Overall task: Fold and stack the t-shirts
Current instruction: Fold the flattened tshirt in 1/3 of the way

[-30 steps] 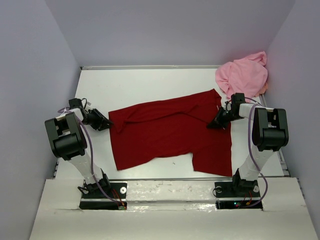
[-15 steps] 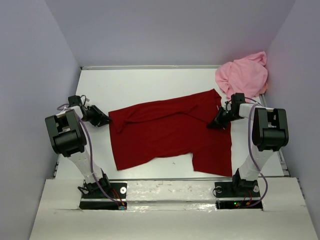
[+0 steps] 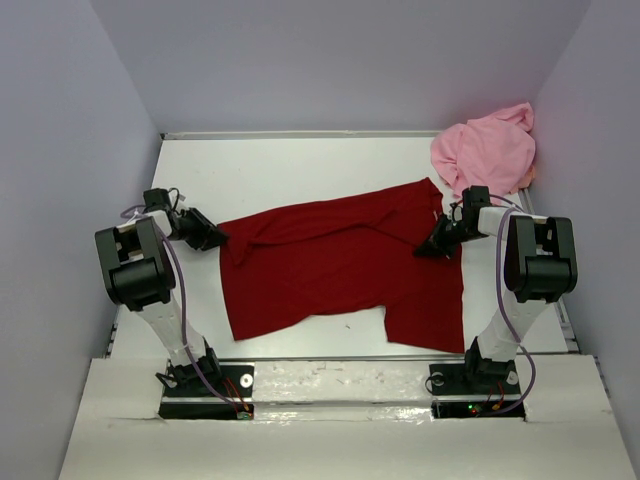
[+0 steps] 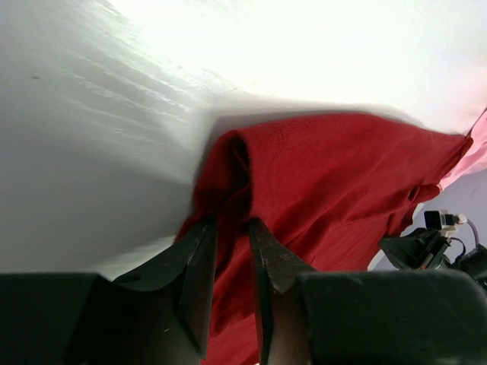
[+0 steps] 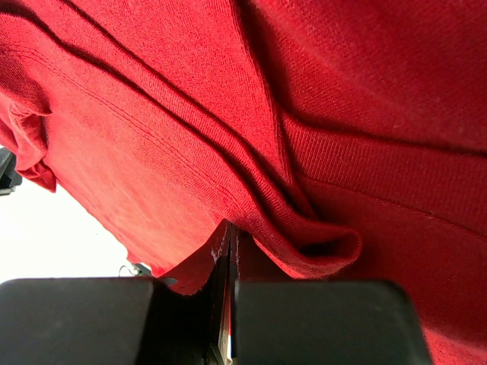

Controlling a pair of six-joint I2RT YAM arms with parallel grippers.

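The dark red t-shirt (image 3: 340, 265) lies spread across the middle of the table, partly folded. The light pink t-shirt (image 3: 485, 150) sits crumpled in the back right corner. My left gripper (image 3: 213, 238) is low at the red shirt's left edge. In the left wrist view it (image 4: 230, 220) stands partly open, and its tips straddle a raised fold of the red cloth (image 4: 335, 175). My right gripper (image 3: 428, 248) rests on the shirt's right side near the collar. In the right wrist view it (image 5: 230, 226) is shut, with a thin edge of red cloth (image 5: 342, 91) pinched at its tips.
Grey walls (image 3: 90, 150) enclose the white table (image 3: 300, 170) on three sides. The pink shirt leans against the right wall. Both arm bases (image 3: 205, 380) stand at the near edge.
My left gripper has moved toward the back and slightly right, up to the red shirt's left edge. The right arm and both shirts have stayed put.
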